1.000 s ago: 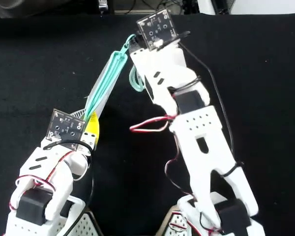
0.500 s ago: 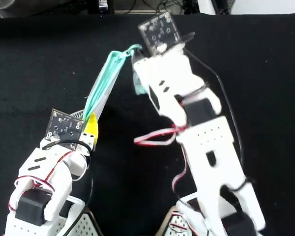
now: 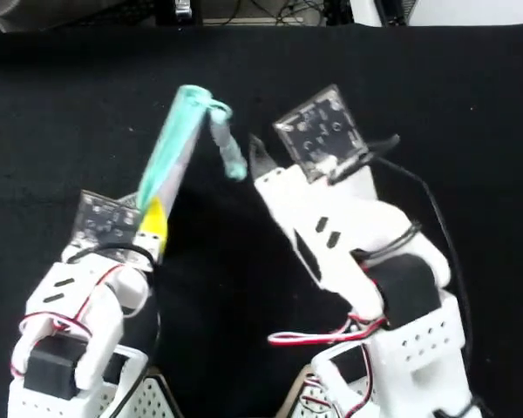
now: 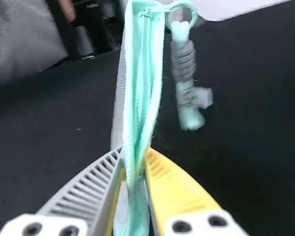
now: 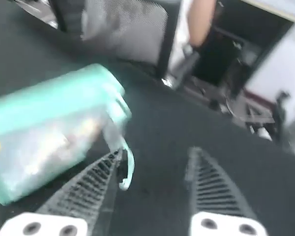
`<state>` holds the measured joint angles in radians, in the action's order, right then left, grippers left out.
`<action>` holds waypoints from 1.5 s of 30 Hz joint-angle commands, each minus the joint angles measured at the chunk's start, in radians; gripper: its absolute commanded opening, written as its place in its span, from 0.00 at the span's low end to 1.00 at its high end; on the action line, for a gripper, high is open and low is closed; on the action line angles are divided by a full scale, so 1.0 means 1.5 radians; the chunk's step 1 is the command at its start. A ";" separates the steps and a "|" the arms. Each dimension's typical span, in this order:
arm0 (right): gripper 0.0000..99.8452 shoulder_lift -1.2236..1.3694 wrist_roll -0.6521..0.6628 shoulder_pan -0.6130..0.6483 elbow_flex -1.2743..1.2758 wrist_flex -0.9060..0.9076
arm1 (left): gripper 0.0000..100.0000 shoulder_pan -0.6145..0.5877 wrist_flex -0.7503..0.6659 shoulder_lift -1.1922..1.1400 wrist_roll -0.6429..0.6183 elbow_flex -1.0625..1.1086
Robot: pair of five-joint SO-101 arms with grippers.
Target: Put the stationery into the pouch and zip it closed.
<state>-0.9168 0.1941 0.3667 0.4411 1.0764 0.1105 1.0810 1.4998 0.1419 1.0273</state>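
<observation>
The pouch [image 3: 170, 152], clear with a mint-green zip, is held off the black table at a slant, and my left gripper [image 3: 151, 228] is shut on its near end. In the left wrist view the zip edge [image 4: 140, 83] runs away from the grey and yellow fingers of the left gripper [image 4: 135, 157], its teeth joined along the seen length. The pull cord [image 3: 228, 150] dangles free from the far end. My right gripper [image 3: 258, 158] stands open beside the cord, apart from it. The right wrist view has the pouch [image 5: 49, 128] off to one side of the open right gripper [image 5: 155, 151], with blurred contents inside.
The black table [image 3: 436, 96] spreads wide on both sides of the arms. The right arm's red cable [image 3: 318, 335] loops near its base. Chair legs and room clutter [image 5: 137, 29] lie beyond the table's far edge.
The right gripper has let go of the pull cord and drawn back toward its base. The pouch's far end swung left, and the cord now hangs loose.
</observation>
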 commanded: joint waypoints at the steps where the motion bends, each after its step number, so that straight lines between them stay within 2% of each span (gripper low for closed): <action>1: 0.01 -0.056 0.001 -0.084 0.115 -0.035 | 0.03 -0.086 0.036 -0.017 0.005 -0.092; 3: 0.04 -0.093 0.001 -0.137 0.194 -0.070 | 0.03 -0.113 0.046 -0.018 0.011 -0.129; 9: 0.04 -0.222 0.002 -0.276 0.380 -0.103 | 0.03 -0.118 0.023 -0.054 0.098 -0.169; 14: 0.04 -0.341 0.078 -0.336 0.492 -0.102 | 0.03 -0.110 -0.083 -0.212 0.094 -0.188; 18: 0.04 -0.434 0.105 -0.361 0.544 -0.057 | 0.03 -0.117 -0.131 -0.389 0.098 -0.299; 21: 0.04 -0.501 0.104 -0.362 0.566 -0.011 | 0.03 -0.153 -0.115 -0.501 0.098 -0.441; 25: 0.04 -0.578 0.104 -0.358 0.593 0.016 | 0.03 -0.157 -0.010 -0.619 0.098 -0.623; 29: 0.04 -0.631 0.103 -0.358 0.626 0.020 | 0.03 -0.114 0.070 -0.699 0.098 -0.689; 33: 0.04 -0.637 0.103 -0.358 0.653 0.020 | 0.03 -0.037 0.081 -0.742 0.094 -0.654; 36: 0.04 -0.636 0.100 -0.359 0.657 0.020 | 0.03 0.042 0.042 -0.762 0.093 -0.593; 39: 0.04 -0.636 0.100 -0.361 0.656 0.020 | 0.03 0.107 -0.036 -0.777 0.093 -0.531; 42: 0.04 -0.636 0.103 -0.362 0.657 0.029 | 0.03 0.142 -0.117 -0.790 0.093 -0.489; 45: 0.04 -0.636 0.103 -0.362 0.654 0.051 | 0.05 0.159 -0.146 -0.807 0.093 -0.473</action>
<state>-1.8067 0.3445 -0.1626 1.4308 1.1347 0.3406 0.8999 0.2984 0.2877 0.2954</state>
